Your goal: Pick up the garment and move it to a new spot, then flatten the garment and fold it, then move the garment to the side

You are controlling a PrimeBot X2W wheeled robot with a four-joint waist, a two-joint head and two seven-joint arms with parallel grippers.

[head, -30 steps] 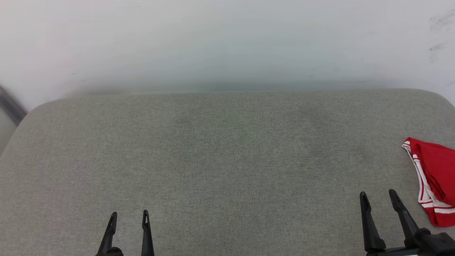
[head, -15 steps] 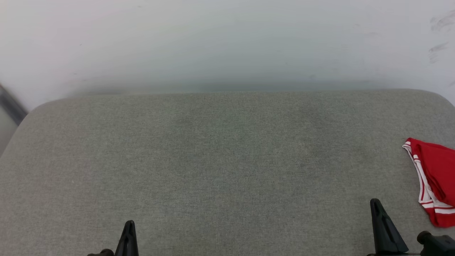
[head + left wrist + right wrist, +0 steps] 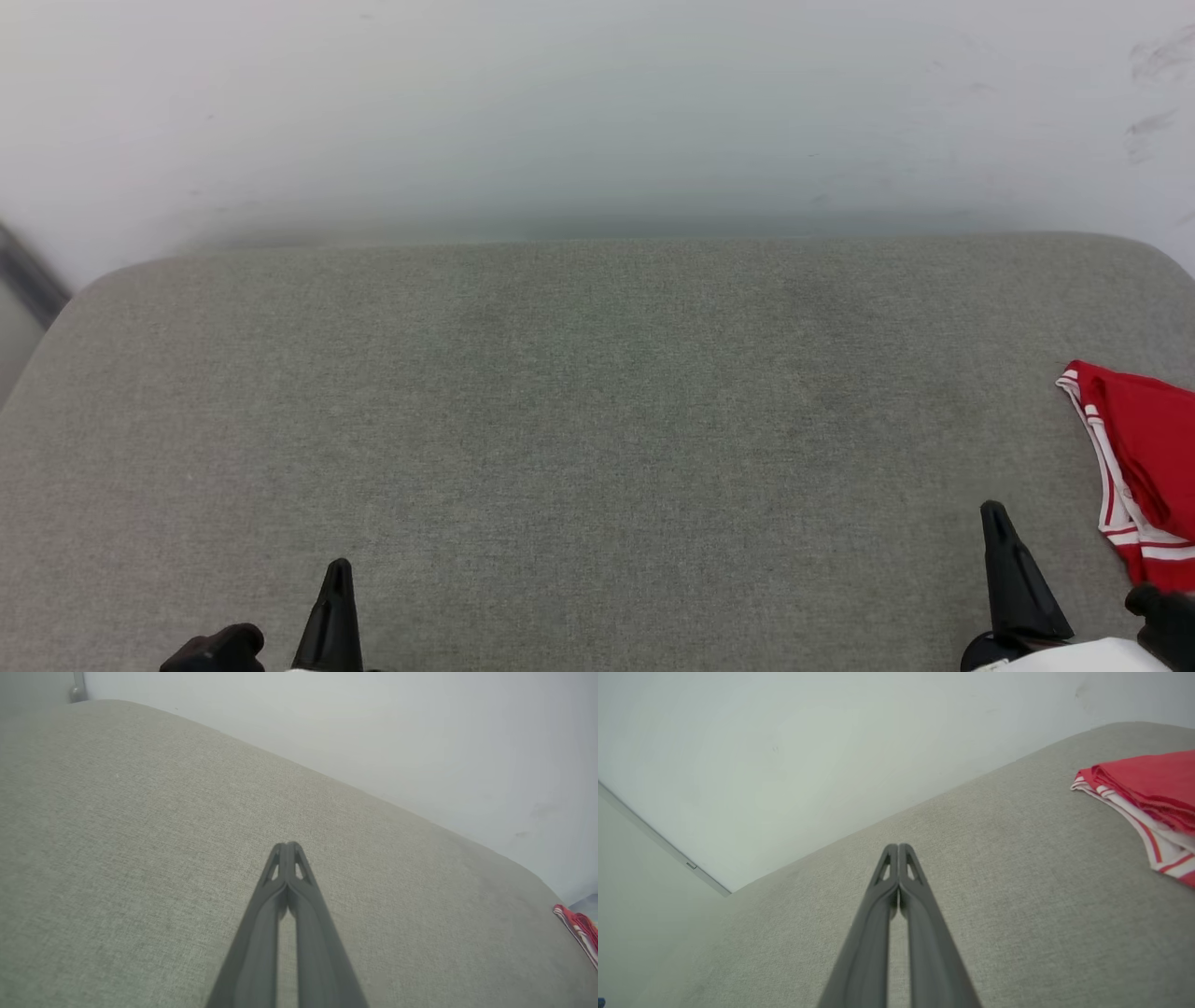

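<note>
- Counter (image 3: 597,420): grey cloth cover, wide and open in the middle, pale wall (image 3: 597,112) behind the far edge; nothing in the way.
- Garment (image 3: 1144,448): folded at the right edge; likely to slip over that edge if pushed, not pinched.
- Right end effector (image 3: 997,523): clenched and empty, near the garment; must open first, otherwise only shoves cloth.
- Left end effector (image 3: 338,574): clenched, empty, by the near edge, well apart from the garment.

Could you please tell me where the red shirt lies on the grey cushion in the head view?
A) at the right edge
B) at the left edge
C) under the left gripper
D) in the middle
A: the red shirt lies at the right edge of the grey cushion, just right of the right gripper.
</note>
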